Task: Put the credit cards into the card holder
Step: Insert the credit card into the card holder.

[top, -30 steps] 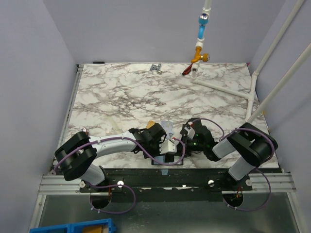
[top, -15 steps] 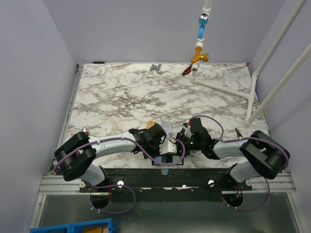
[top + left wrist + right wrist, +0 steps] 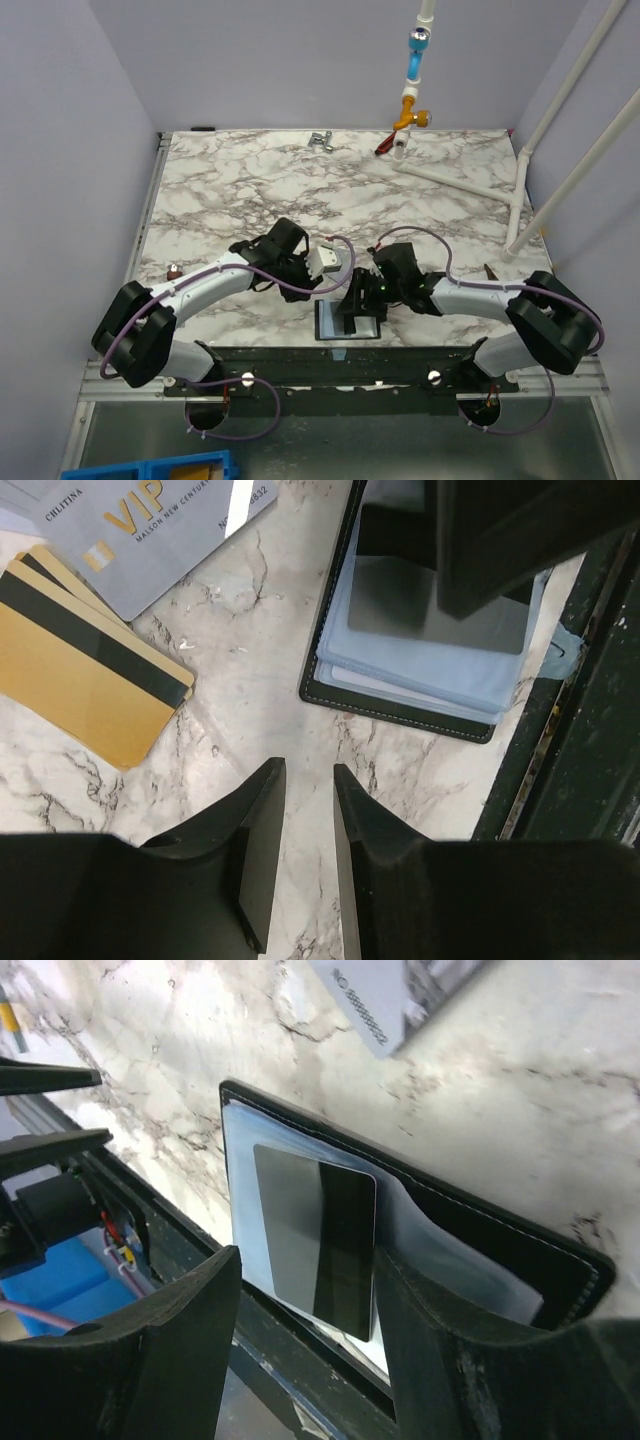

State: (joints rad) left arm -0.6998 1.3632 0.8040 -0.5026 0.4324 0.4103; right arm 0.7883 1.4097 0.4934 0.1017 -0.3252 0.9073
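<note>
The card holder (image 3: 348,326) lies open at the table's near edge, its bluish-grey lining (image 3: 430,665) facing up. A dark glossy card (image 3: 318,1235) rests on that lining. My right gripper (image 3: 308,1260) hovers over it, open, one finger on each side of the card without touching it. The gold-tan credit card (image 3: 85,675), with its dark stripe, and the grey-blue credit card (image 3: 150,520) lie on the marble behind the holder. My left gripper (image 3: 308,780) hangs above bare marble near them, open by a narrow gap with nothing in it.
A black rail (image 3: 400,362) runs right in front of the holder along the table's near edge. White pipes with a blue and orange valve (image 3: 410,105) and a small metal clip (image 3: 320,140) stand at the far side. The two wrists are close together above the holder.
My right gripper has opened over the card holder. My left arm has drawn back from the holder towards the far left, and the holder's lining now shows.
</note>
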